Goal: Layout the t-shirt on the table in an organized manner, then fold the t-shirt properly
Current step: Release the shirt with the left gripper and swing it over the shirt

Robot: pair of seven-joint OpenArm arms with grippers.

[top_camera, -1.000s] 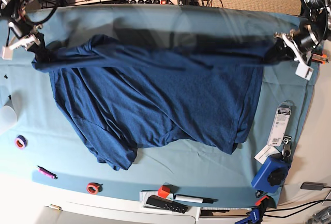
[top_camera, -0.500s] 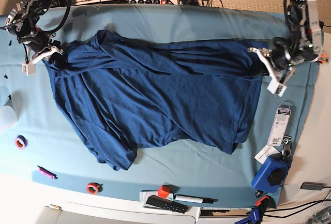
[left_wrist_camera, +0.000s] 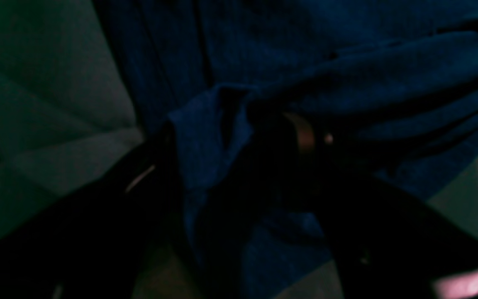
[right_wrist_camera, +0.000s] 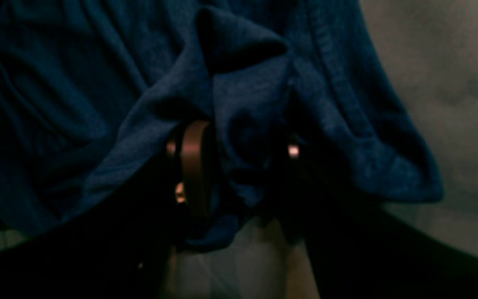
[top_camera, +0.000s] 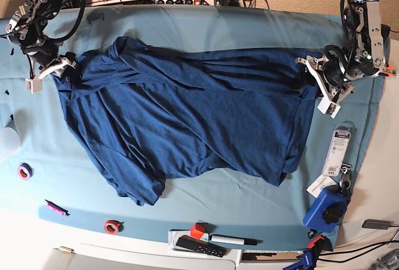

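The dark navy t-shirt (top_camera: 187, 114) lies spread across the teal table (top_camera: 218, 24), rumpled, with its lower edge folded under. At the shirt's right end, my left gripper (top_camera: 310, 78) rests on the upper corner. In the left wrist view the left gripper (left_wrist_camera: 230, 153) stands open, its fingers (left_wrist_camera: 301, 137) wide apart, with a loose bunch of t-shirt (left_wrist_camera: 347, 83) between them. My right gripper (top_camera: 62, 70) sits at the shirt's upper left corner. Seen from its wrist, the right gripper (right_wrist_camera: 243, 160) is open too, a fold of t-shirt (right_wrist_camera: 77, 83) lying slack in the gap.
Along the front edge lie a purple tape roll (top_camera: 24, 171), a pink marker (top_camera: 55, 207), a red tape roll (top_camera: 112, 226), a red block (top_camera: 197, 231) and a black remote (top_camera: 199, 245). A blue device (top_camera: 327, 211) and a packaged item (top_camera: 338, 151) sit at the right.
Both grippers came down and inward with the stretched top edge, which now lies on the table. Both sets of jaws have opened, and the cloth sits loose between them.
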